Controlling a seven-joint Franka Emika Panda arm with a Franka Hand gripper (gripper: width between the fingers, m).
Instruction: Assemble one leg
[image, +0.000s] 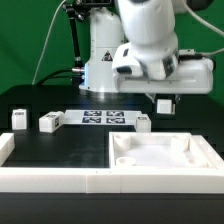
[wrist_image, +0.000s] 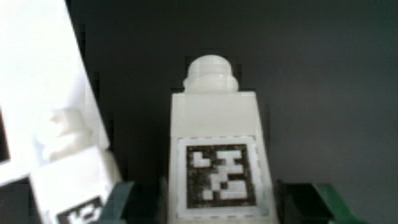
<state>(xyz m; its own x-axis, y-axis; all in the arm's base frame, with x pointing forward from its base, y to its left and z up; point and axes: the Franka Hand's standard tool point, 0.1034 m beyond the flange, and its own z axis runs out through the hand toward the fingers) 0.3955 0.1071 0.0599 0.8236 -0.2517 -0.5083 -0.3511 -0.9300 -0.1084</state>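
Green backdrop (image: 30, 40) behind black table (image: 60, 145)

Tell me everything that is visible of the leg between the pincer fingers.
The leg is a plastic-looking white post, taller than wide, with a rounded peg on one end and a black-and-white square tag on its face. It sits between the fingers of the pincer, which flank it closely; contact is uncertain.
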